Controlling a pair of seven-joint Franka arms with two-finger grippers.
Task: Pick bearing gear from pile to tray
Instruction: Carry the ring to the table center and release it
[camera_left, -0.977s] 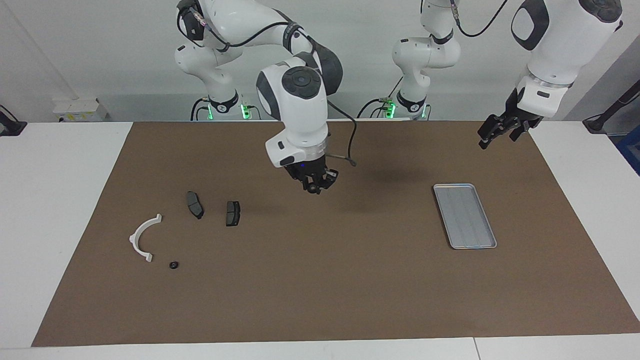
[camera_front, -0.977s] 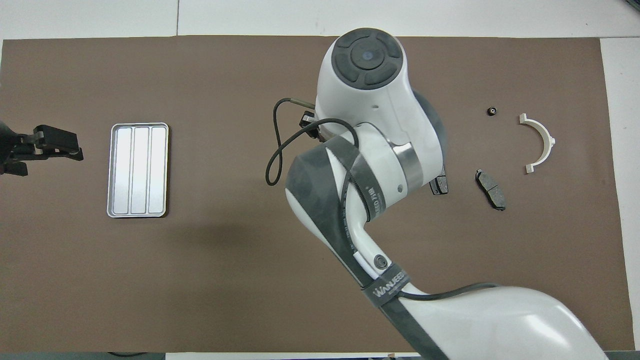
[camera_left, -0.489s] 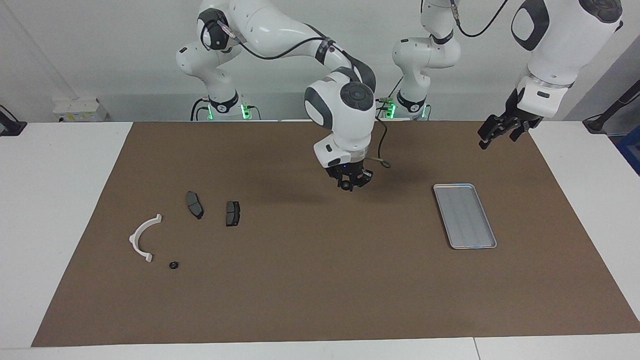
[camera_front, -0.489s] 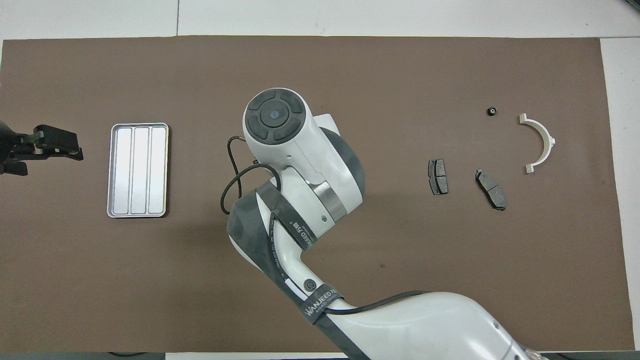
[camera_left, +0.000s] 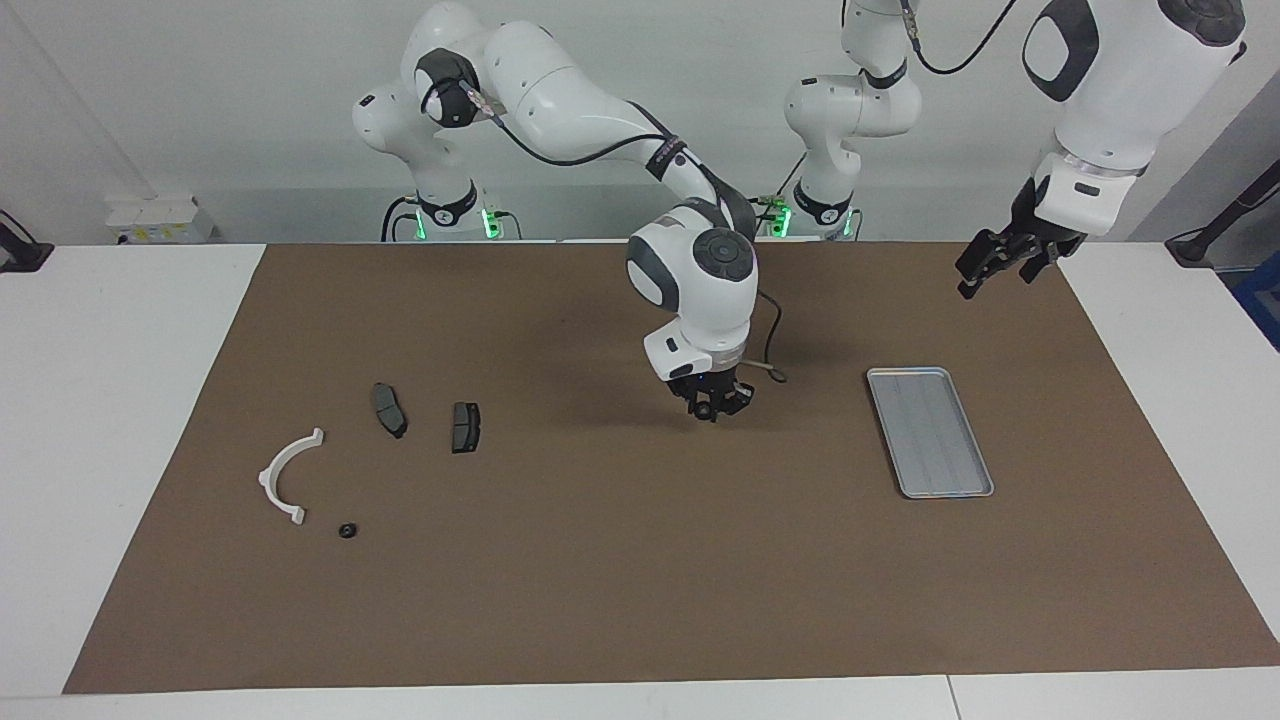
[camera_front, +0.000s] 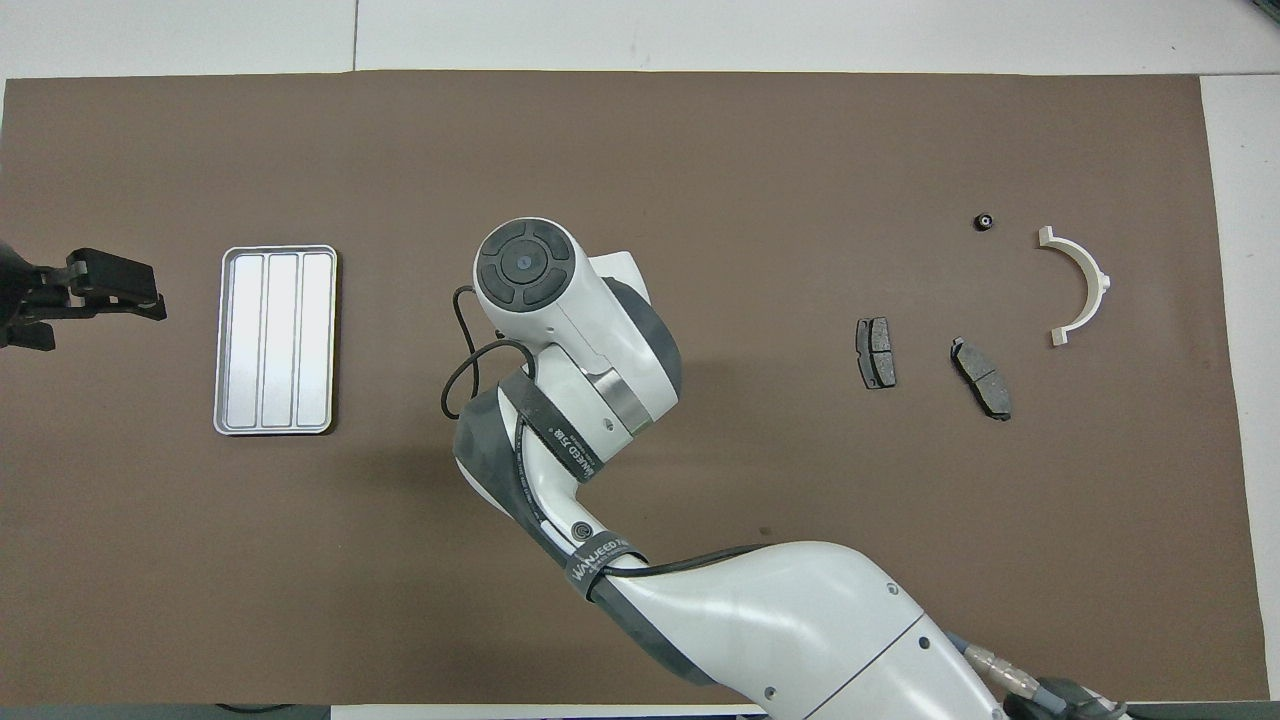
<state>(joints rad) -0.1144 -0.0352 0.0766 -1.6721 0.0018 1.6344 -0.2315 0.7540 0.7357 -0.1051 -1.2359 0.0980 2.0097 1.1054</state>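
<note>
On the brown mat (camera_left: 640, 580), going from the right arm's end: one white half-ring bracket (camera_left: 287, 474), one small black round piece (camera_left: 347, 530), two dark brake pads (camera_left: 390, 409) (camera_left: 465, 426). The right gripper (camera_left: 712, 408) hangs low over bare mat mid-table, pinching a small dark round part. One empty tray (camera_left: 929, 431) follows. The left gripper (camera_left: 985, 265), open, waits above the mat's edge.
</note>
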